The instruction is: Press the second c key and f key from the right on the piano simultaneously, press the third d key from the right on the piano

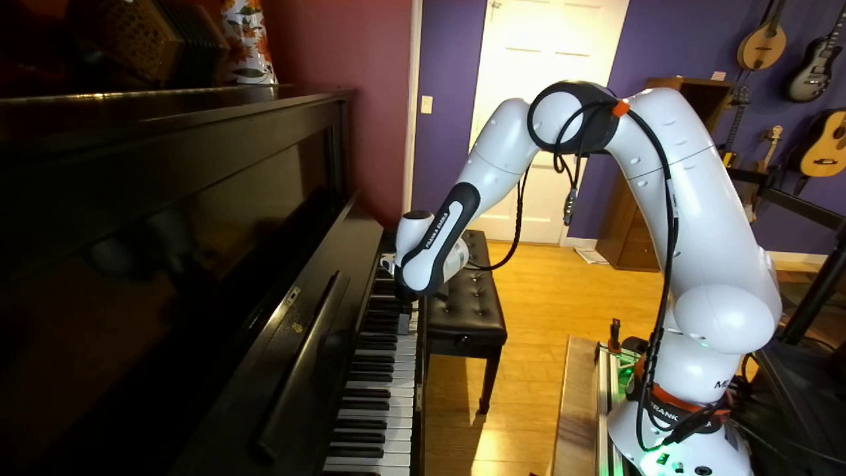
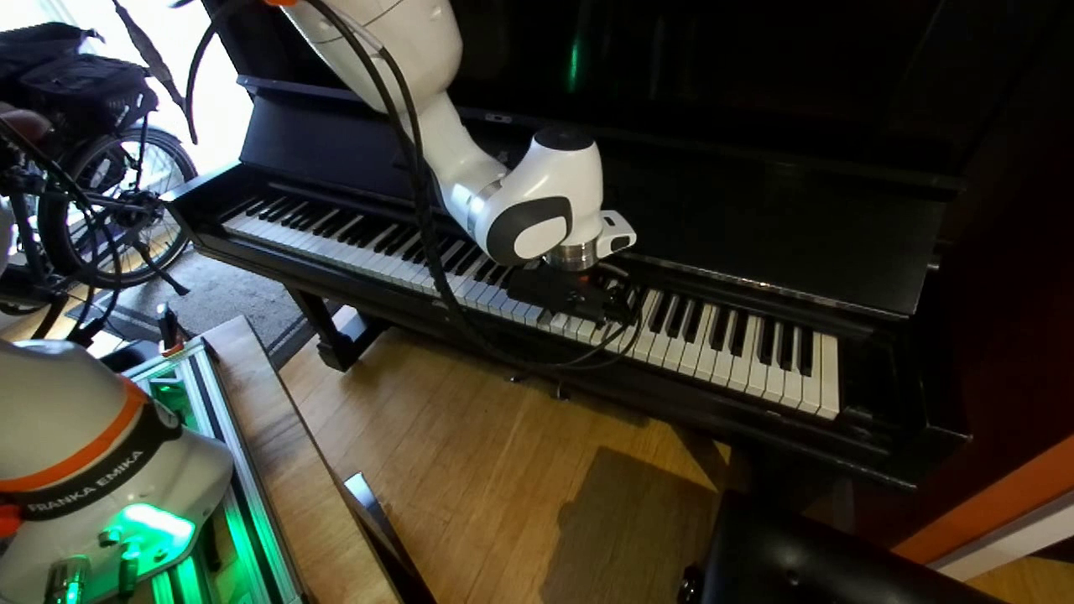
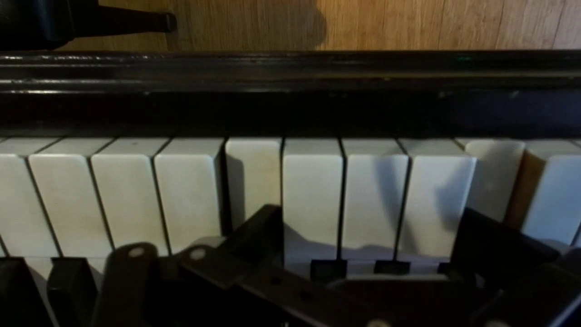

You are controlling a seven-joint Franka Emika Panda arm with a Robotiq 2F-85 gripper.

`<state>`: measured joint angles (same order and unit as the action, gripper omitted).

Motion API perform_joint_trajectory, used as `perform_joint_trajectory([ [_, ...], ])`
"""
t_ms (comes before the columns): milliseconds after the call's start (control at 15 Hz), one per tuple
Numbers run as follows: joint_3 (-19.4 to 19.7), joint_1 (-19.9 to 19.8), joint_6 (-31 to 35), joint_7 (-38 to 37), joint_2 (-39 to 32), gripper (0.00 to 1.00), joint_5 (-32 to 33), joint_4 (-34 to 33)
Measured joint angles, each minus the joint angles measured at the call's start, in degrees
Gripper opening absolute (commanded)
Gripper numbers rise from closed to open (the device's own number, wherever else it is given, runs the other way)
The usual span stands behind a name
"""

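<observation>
The glossy dark piano [image 1: 264,317] shows in both exterior views [image 2: 755,222], and its front rail [image 3: 290,111] crosses the wrist view. My gripper [image 3: 370,222] is open over the white keys, fingers pointing down and spread apart with nothing between them. In the wrist view its left fingertip is on a white key [image 3: 254,177] and its right fingertip on another [image 3: 492,175]. Both of these keys sit lower than their neighbours. Three raised white keys [image 3: 313,195] lie between the fingers. In both exterior views the gripper [image 1: 404,317] is at the keyboard [image 2: 587,306]; its fingertips are largely hidden there.
The black padded bench [image 1: 462,311] stands close to the piano's front and also shows in an exterior view [image 2: 805,554]. The arm's cable [image 2: 449,306] hangs in a loop across the keys. The piano's open key lid [image 1: 310,311] rises behind the keys. A bicycle [image 2: 109,184] stands beyond.
</observation>
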<state>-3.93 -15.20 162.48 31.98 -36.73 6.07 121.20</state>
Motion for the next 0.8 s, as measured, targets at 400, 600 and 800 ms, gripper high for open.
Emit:
perform_joint_trajectory([
  [400, -0.48, -0.52, -0.89, 0.41, -0.41, 1.0, 0.0, -0.67],
  [600, -0.47, -0.51, -0.9, 0.41, -0.41, 1.0, 0.0, -0.68],
  [800, -0.48, -0.53, -0.92, 0.41, -0.33, 1.0, 0.0, -0.63],
])
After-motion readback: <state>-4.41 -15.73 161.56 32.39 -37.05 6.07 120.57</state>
